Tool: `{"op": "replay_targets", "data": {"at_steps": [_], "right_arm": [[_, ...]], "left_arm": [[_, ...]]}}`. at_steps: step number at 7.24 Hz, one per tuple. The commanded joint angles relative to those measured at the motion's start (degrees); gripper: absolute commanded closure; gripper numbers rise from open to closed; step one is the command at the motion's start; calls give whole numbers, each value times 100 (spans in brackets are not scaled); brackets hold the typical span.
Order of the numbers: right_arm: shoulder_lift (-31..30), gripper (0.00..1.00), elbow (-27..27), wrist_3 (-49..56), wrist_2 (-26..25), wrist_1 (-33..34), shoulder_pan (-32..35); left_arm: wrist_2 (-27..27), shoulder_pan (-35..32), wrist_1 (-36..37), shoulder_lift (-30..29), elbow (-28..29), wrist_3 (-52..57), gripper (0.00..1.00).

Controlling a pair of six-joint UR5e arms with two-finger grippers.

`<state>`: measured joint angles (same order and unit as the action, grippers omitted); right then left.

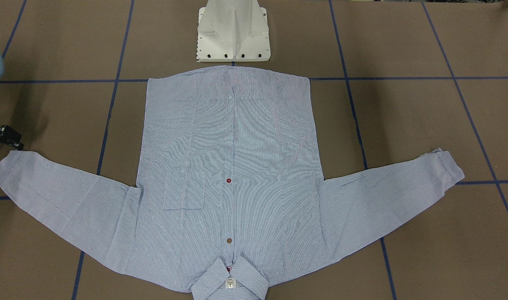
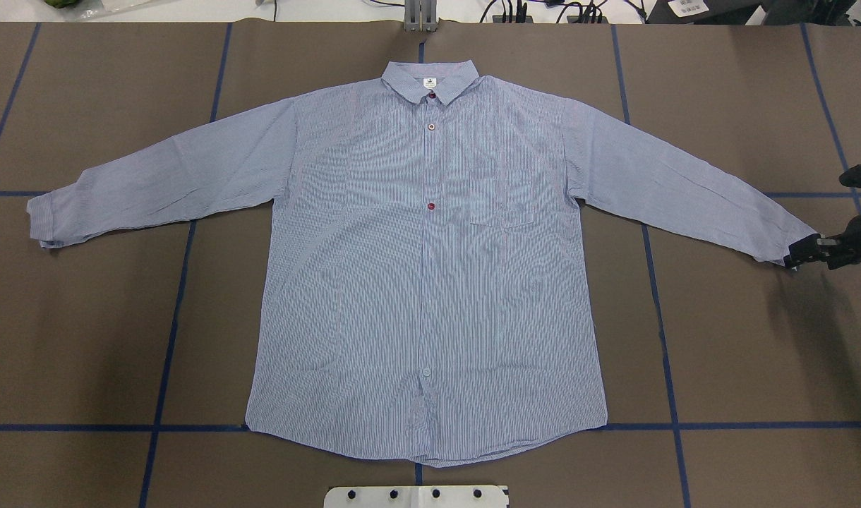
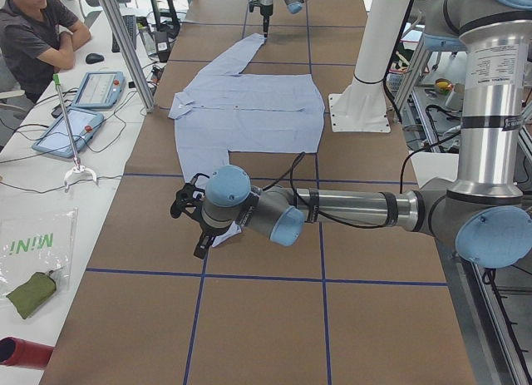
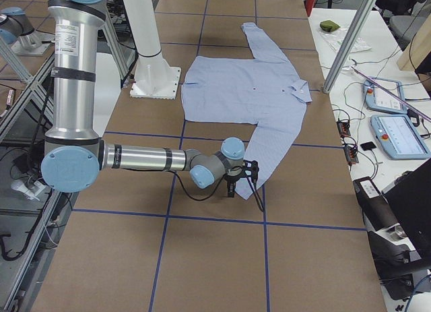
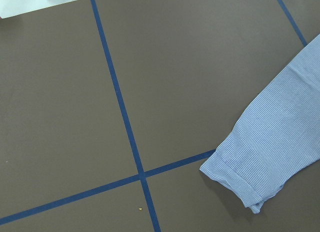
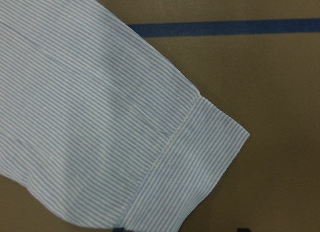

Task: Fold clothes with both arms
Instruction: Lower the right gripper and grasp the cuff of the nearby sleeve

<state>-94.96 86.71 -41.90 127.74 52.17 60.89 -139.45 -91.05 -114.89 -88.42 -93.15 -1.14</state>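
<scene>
- The shirt [image 2: 430, 282] is lying flat and face up on the worktop [image 2: 720, 353], sleeves spread; folding is not yet begun.
- The right tool [image 2: 797, 254] is hovering at one cuff [image 6: 200, 157], apparently released.
- The left tool [image 3: 189, 214] is hanging near the other cuff [image 5: 240, 177]; it is open.
- Next, probably, each is needing to pinch its cuff.
</scene>
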Motion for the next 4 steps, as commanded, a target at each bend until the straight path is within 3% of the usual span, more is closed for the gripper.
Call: {"op": "replay_targets", "data": {"at_steps": [1, 3, 4], "right_arm": [[21, 33, -5, 16, 5, 21, -16], [74, 38, -58, 24, 14, 30, -69], [126, 46, -119, 24, 22, 39, -77]], "left_arm": [[5, 0, -7, 0, -10, 0, 1], [-21, -9, 2, 9, -80, 9, 1], [-21, -18, 2, 18, -107, 0, 1]]}}
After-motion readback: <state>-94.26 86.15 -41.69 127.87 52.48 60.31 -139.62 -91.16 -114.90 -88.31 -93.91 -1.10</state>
